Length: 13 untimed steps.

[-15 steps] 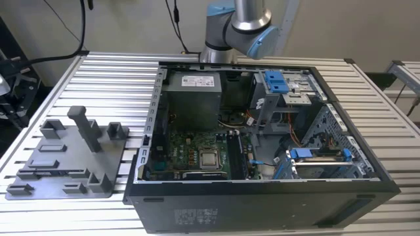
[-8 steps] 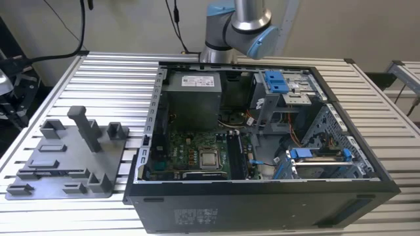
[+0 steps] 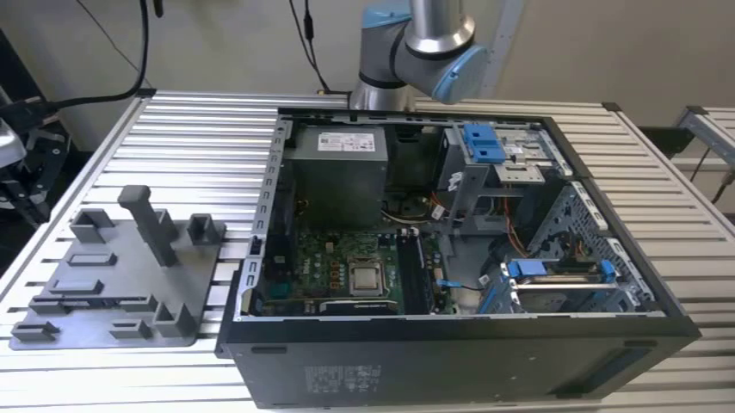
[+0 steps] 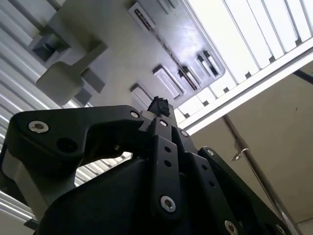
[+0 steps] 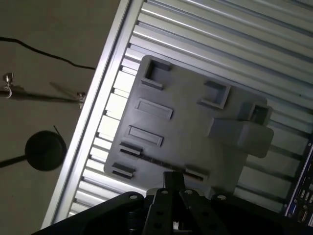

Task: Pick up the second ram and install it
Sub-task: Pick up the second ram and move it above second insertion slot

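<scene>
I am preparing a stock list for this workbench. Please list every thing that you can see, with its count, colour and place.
Table: one, silver, slatted, under everything.
Computer case: one, black, open, lying on the table.
Power supply box: one, grey, in the far part of the case.
Circuit board: one, green, on the floor of the case.
Latches: at least two, bright blue, on the drive cages in the case.
Tray: one, grey, with posts and slots, on the table at the exterior view's left of the case.
Robot arm: one, silver and light blue, behind the case.
Gripper: one, black, above the tray in both wrist views.
</scene>
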Motion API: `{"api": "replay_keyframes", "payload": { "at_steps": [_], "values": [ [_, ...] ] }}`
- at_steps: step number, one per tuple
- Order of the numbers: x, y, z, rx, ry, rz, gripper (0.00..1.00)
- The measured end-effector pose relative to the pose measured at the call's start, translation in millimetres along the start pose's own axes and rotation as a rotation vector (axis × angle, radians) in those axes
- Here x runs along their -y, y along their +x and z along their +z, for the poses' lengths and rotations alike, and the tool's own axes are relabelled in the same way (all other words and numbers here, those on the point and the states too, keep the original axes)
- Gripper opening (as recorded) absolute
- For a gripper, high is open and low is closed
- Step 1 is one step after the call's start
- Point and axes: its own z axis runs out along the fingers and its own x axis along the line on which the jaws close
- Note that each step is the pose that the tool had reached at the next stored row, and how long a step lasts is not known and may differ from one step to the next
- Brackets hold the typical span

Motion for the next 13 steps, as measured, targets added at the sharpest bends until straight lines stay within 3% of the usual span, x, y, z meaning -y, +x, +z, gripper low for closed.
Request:
{"api": "replay_keyframes", "payload": {
  "at_steps": [13],
  "values": [
    [0.0, 0.5, 1.1, 0.0004, -0.0056, -0.035, 0.11]
  ]
}}
